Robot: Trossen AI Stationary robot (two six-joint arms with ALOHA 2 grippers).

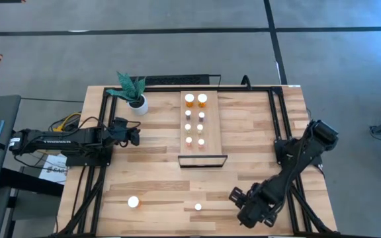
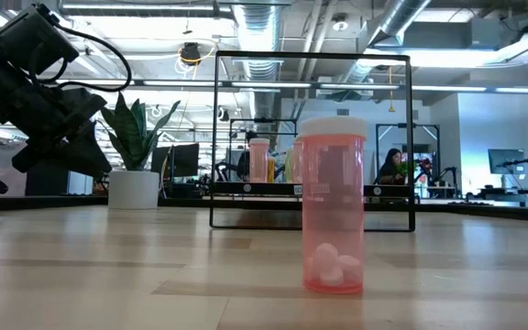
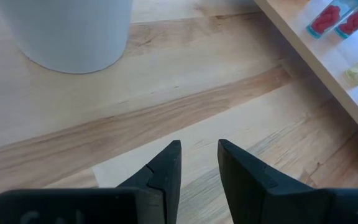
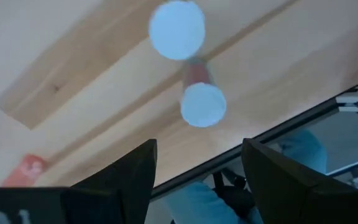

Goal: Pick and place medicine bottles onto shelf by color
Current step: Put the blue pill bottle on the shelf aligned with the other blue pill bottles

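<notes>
The light-wood shelf (image 1: pixel 211 129) lies at the table's middle, its black frame (image 1: pixel 202 159) at the near end. Several white-capped bottles (image 1: pixel 195 120) stand on it in two rows. Several bottles stand loose on the table near the front edge, among them a larger orange one (image 1: pixel 133 201) and a small one (image 1: pixel 198 207). My right gripper (image 1: pixel 235 195) is open and empty, just right of the small bottle (image 4: pixel 202 104). My left gripper (image 1: pixel 137 137) is open by a narrow gap and empty, beside the plant pot (image 3: pixel 73 31), left of the shelf (image 3: pixel 328 56).
A white pot with a green plant (image 1: pixel 136 99) stands at the far left of the shelf. Black frame rails (image 1: pixel 280 119) run along the table's sides. In the low view a pink bottle with white pills (image 2: pixel 335 206) stands close to the camera.
</notes>
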